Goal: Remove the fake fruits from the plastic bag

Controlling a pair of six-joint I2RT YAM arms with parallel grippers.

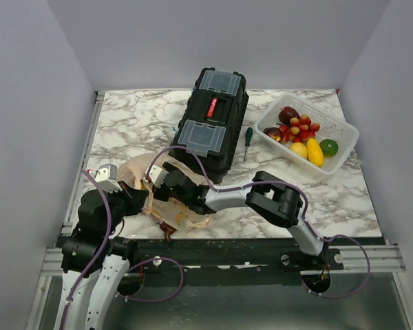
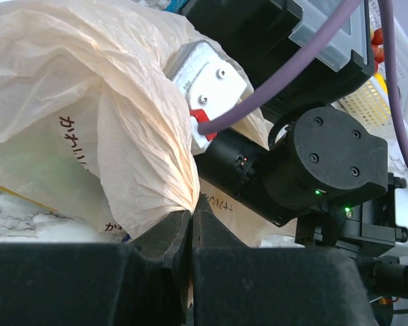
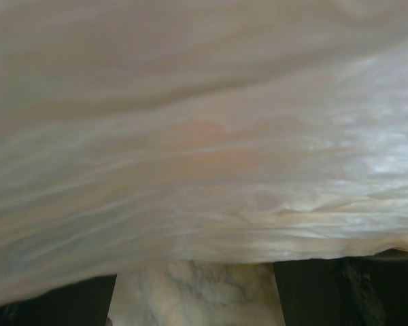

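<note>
The plastic bag (image 1: 139, 170) lies crumpled at the table's near left, thin beige film with orange print. My left gripper (image 2: 192, 212) is shut on a gathered fold of the bag (image 2: 88, 115) and sits at its near left side (image 1: 139, 201). The right gripper (image 1: 162, 183) reaches in from the right, its tips hidden under the film. In the right wrist view the bag (image 3: 204, 136) fills the picture, and the right gripper (image 3: 194, 293) is open with only marble between its fingers (image 3: 54, 305). The fake fruits (image 1: 299, 132) I can see lie in the white basket; none shows inside the bag.
A black toolbox (image 1: 212, 124) stands just behind the bag. Beside it lies a green-handled screwdriver (image 1: 247, 142). The white lattice basket (image 1: 344, 148) sits at the far right. The right arm's elbow (image 1: 281, 199) hangs over the near right part of the marble table (image 1: 344, 199).
</note>
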